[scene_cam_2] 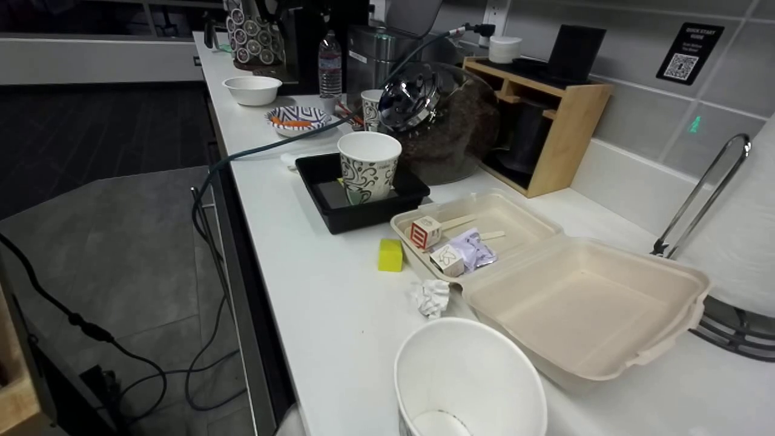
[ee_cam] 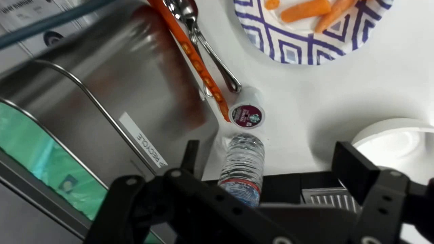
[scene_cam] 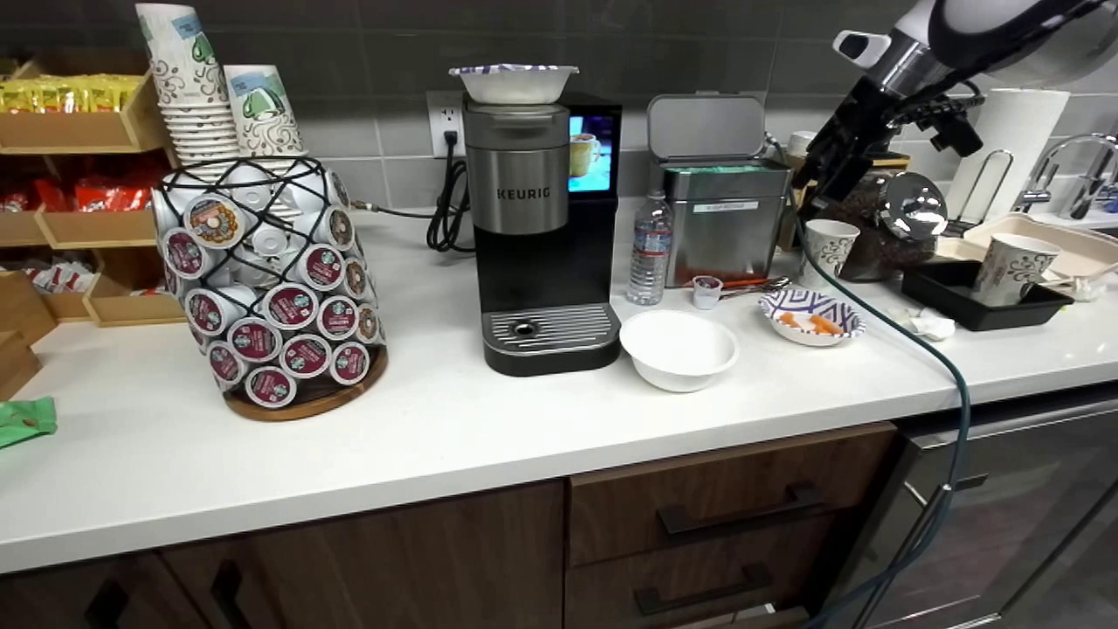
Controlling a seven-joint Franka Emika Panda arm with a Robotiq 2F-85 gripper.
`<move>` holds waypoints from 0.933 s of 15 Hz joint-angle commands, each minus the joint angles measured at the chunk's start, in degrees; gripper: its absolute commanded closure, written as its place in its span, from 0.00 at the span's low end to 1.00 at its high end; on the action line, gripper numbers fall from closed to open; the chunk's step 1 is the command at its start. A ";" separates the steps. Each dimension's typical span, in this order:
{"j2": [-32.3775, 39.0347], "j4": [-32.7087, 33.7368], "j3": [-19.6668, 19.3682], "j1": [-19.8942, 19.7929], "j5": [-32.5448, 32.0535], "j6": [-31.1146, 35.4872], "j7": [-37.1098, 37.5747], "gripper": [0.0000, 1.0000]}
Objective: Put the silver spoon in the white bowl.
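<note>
The silver spoon (ee_cam: 217,59) lies on the counter in the wrist view, against a second metal utensil and beside an orange strip. It shows small and dark in an exterior view (scene_cam: 774,285), in front of the steel bin. The white bowl (scene_cam: 679,349) stands upright on the counter before the coffee maker; no spoon shows in it. The bowl also shows in an exterior view (scene_cam_2: 252,91) and at the right of the wrist view (ee_cam: 390,137). My gripper (ee_cam: 271,157) is open and empty, above the counter. In an exterior view it hangs (scene_cam: 817,192) near the bin's right side.
A water bottle (ee_cam: 243,159) and a coffee pod (ee_cam: 247,116) stand near the spoon. The steel bin (scene_cam: 727,231) with raised lid is behind it. The patterned dish (scene_cam: 812,319) holds carrots. A green cable (scene_cam: 926,345) crosses the counter. A glass jar (scene_cam_2: 448,139) stands nearby.
</note>
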 commanded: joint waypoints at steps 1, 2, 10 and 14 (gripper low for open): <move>1.05 1.51 2.38 -2.12 0.33 -1.22 -1.54 0.00; 1.74 2.46 2.72 -2.59 0.82 -1.69 -2.81 0.00; 9.94 6.34 6.05 -3.34 6.08 -4.19 6.04 0.00; 14.54 7.40 5.37 -3.58 1.65 0.44 9.26 0.00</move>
